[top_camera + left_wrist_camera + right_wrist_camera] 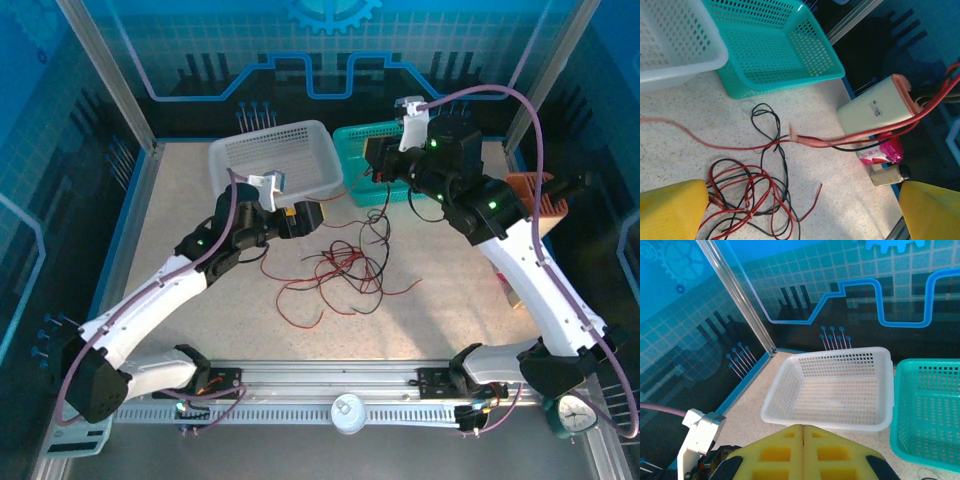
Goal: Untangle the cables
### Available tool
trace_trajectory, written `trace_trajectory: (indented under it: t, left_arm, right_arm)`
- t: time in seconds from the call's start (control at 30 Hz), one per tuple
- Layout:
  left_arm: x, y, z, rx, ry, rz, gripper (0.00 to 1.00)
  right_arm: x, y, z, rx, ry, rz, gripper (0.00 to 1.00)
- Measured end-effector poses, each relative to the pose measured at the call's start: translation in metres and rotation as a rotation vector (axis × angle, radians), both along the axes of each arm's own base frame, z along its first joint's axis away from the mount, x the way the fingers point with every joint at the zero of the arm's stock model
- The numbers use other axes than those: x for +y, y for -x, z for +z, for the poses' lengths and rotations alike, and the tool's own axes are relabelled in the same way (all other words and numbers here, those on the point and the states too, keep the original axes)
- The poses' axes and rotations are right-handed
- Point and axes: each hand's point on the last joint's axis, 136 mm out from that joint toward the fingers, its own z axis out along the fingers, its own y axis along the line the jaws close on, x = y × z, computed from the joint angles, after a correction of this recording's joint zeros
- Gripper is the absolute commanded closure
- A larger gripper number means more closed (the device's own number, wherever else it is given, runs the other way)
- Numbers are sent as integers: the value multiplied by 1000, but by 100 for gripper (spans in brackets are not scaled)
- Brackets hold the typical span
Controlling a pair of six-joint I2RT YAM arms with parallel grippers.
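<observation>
The white basket point(827, 423) and teal basket point(790, 82) stand empty. The cables point(340, 270) lie tangled on the surface just ahead of the wide-spread left pincer point(315, 218). The right pincer point(803, 440) is pressed closed.

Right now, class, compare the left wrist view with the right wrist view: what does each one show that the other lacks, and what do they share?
The left wrist view offers the tangled red and black cables on the table, a beige box with an orange rim, a pink packet, and the left gripper, open wide. The right wrist view offers the blue patterned back wall, a metal post, and the right gripper, shut. Shared: the white basket and the teal basket.
</observation>
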Motion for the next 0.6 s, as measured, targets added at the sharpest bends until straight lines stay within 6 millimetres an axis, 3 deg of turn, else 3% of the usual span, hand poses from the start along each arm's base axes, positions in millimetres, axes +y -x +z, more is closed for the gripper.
trace_trajectory:
  t: [0.37,0.43,0.6]
  left_arm:
    - [23,30,87,-169,238,60,1]
    - [25,32,92,-176,268,64,1]
    - [26,29,77,-150,254,82,1]
  right_arm:
    - [5,8,21,-23,-31,43,100]
    - [6,8,28,-32,-42,51,100]
    - [14,9,39,-39,-66,84,100]
